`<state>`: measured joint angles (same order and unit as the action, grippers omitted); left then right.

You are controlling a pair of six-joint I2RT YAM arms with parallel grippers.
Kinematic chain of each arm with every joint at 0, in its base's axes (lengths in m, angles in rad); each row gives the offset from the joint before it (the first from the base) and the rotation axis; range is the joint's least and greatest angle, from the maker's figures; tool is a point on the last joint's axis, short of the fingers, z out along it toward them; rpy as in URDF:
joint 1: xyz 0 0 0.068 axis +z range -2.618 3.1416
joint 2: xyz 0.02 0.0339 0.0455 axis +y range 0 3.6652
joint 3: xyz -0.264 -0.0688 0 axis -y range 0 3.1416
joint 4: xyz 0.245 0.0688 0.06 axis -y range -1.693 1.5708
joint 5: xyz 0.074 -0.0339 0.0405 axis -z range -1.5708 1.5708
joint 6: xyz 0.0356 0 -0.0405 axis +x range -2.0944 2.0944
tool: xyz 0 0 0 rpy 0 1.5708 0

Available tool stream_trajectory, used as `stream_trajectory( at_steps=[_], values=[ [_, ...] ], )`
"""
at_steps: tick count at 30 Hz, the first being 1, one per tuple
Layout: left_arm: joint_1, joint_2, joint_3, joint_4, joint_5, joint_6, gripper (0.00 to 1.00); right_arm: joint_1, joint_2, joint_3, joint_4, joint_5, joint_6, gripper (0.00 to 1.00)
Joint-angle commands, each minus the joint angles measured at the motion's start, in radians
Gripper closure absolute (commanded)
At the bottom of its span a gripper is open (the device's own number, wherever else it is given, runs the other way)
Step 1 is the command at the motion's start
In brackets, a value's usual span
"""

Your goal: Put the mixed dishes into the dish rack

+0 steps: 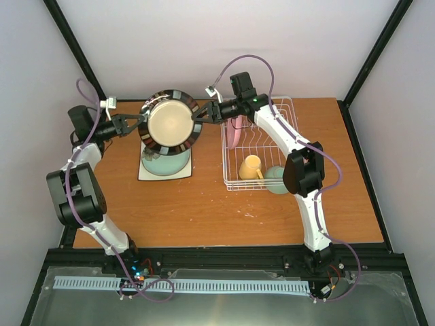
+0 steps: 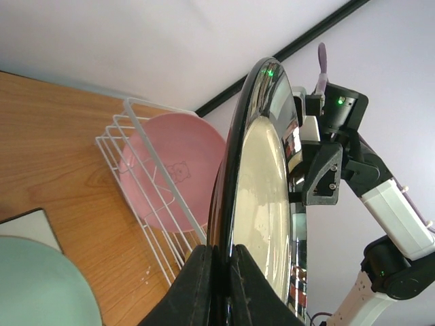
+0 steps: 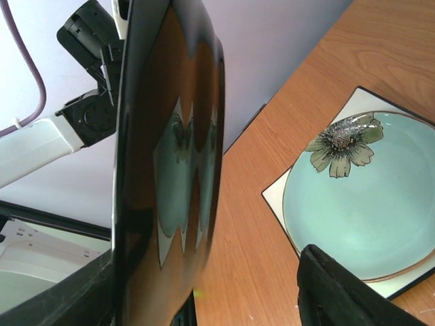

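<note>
The black-rimmed cream plate (image 1: 170,122) hangs face up above the table, over the mint-green flower plate (image 1: 165,161) that lies on the white square plate (image 1: 146,173). My left gripper (image 1: 139,121) is shut on the cream plate's left rim; the left wrist view shows the jaws (image 2: 223,255) pinching the rim (image 2: 265,204). My right gripper (image 1: 199,115) is open at the plate's right rim; in the right wrist view the plate's dark back (image 3: 170,136) stands by one finger, the other finger (image 3: 340,292) is well apart. The dish rack (image 1: 285,102) holds the pink plate (image 1: 234,132) and the yellow mug (image 1: 250,166).
The mint-green bowl (image 1: 275,180) sits at the rack's near right corner. The flower plate (image 3: 360,204) and square plate (image 3: 279,197) lie below the right gripper. The rack (image 2: 129,136) with the pink plate (image 2: 177,170) stands to the right of the held plate. White walls and black frame posts enclose the table.
</note>
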<state>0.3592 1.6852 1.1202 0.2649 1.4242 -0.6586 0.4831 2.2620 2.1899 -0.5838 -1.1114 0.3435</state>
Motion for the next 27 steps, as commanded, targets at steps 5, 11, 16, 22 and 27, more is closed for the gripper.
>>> stream_trajectory(
  at_steps=[5, 11, 16, 22, 27],
  values=[
    [-0.099, 0.053, 0.074, 0.324, 0.018, -0.248, 0.99, 0.003, 0.021, 0.036, 0.035, -0.054, 0.021, 0.58],
    [-0.112, 0.070, 0.078, 0.360, 0.004, -0.280, 0.99, 0.003, 0.015, 0.036, 0.036, -0.068, 0.005, 0.97],
    [-0.111, 0.077, 0.087, 0.314, -0.007, -0.252, 0.98, 0.000, 0.000, 0.037, 0.029, -0.038, -0.004, 0.97],
    [-0.112, 0.098, 0.206, -0.061, -0.067, 0.013, 0.80, -0.013, -0.027, 0.036, 0.032, 0.031, -0.003, 0.97],
    [-0.111, 0.134, 0.307, -0.302, -0.124, 0.186, 0.52, -0.026, -0.043, 0.025, 0.050, 0.065, 0.014, 0.97]
  ],
)
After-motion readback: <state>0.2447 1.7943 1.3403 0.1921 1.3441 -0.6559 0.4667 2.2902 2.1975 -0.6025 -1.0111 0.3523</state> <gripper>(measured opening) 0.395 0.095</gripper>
